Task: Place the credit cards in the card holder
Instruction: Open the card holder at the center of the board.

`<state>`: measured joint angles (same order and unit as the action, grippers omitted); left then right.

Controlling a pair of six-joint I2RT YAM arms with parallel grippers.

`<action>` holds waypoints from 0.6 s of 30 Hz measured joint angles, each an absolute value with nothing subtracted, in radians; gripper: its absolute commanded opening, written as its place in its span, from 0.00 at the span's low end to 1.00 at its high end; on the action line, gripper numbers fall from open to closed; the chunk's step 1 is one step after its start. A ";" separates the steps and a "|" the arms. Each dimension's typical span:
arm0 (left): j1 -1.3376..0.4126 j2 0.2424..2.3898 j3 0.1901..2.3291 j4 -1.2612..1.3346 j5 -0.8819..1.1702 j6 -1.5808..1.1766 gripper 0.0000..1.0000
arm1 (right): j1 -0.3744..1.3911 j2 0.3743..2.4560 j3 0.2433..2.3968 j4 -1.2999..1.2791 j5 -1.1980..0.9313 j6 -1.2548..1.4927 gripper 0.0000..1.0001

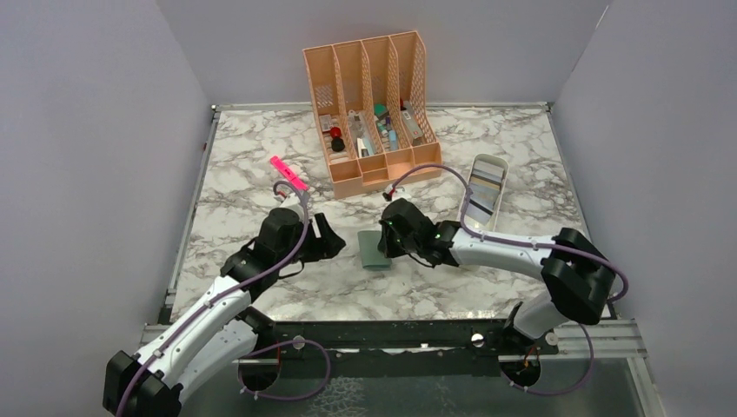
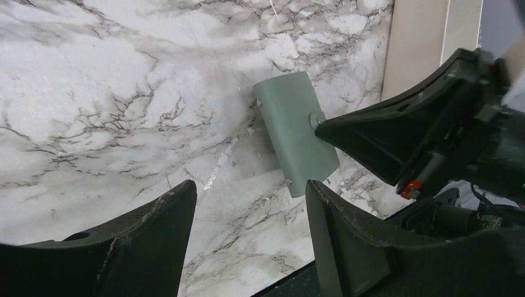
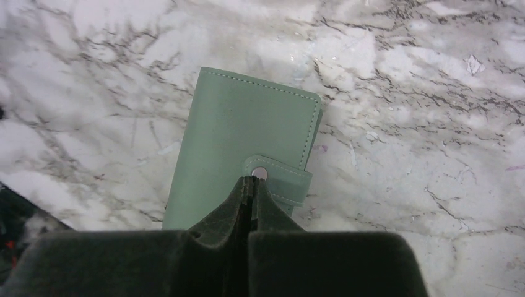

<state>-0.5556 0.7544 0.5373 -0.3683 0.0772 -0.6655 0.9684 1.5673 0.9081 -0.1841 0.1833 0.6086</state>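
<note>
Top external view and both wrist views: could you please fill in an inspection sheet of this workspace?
Surface: marble-pattern table, nothing spilled that I can see.
Job's things: card holder closed, tab snapped, lying flat; credit cards apparently in the white tray.
Clutter: peach organizer with small items; pink highlighter.
Claws: left claw open beside the holder; right claw shut, tips at the snap tab.
Cables: purple cables along both arms.
Surroundings: plain walls.
</note>
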 measured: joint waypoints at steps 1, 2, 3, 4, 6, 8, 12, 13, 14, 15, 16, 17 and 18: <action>-0.556 0.757 0.525 -0.353 0.089 -0.675 0.68 | 0.968 1.542 0.894 -0.163 0.173 0.606 0.01; -0.556 0.761 0.510 -0.335 0.105 -0.686 0.68 | 0.968 1.522 0.884 -0.146 0.164 0.604 0.01; -0.556 0.765 0.493 -0.315 0.125 -0.701 0.68 | 0.968 1.503 0.873 -0.127 0.155 0.602 0.01; -0.556 0.769 0.477 -0.292 0.143 -0.715 0.68 | 0.968 1.486 0.862 -0.110 0.143 0.602 0.01; -0.556 0.776 0.447 -0.246 0.180 -0.743 0.69 | 0.968 1.456 0.841 -0.082 0.123 0.602 0.01; -0.556 0.786 0.414 -0.194 0.224 -0.778 0.71 | 0.968 1.426 0.822 -0.064 0.107 0.603 0.01; -0.556 0.800 0.361 -0.084 0.292 -0.846 0.73 | 0.968 1.371 0.786 -0.030 0.071 0.609 0.01; -0.556 0.803 0.350 -0.057 0.307 -0.863 0.73 | 0.968 1.355 0.777 -0.018 0.060 0.612 0.01; -0.556 0.808 0.342 -0.034 0.319 -0.880 0.73 | 0.968 1.343 0.769 -0.009 0.053 0.614 0.01; -0.556 0.813 0.335 -0.010 0.331 -0.891 0.73 | 0.968 1.331 0.761 0.003 0.045 0.616 0.01; -0.556 0.818 0.328 0.015 0.342 -0.904 0.71 | 0.968 1.320 0.752 0.015 0.035 0.618 0.01; -0.556 0.823 0.323 0.034 0.351 -0.915 0.69 | 0.968 1.313 0.746 0.027 0.027 0.620 0.01; -0.556 0.830 0.317 0.060 0.361 -0.929 0.65 | 0.968 1.308 0.741 0.034 0.020 0.621 0.01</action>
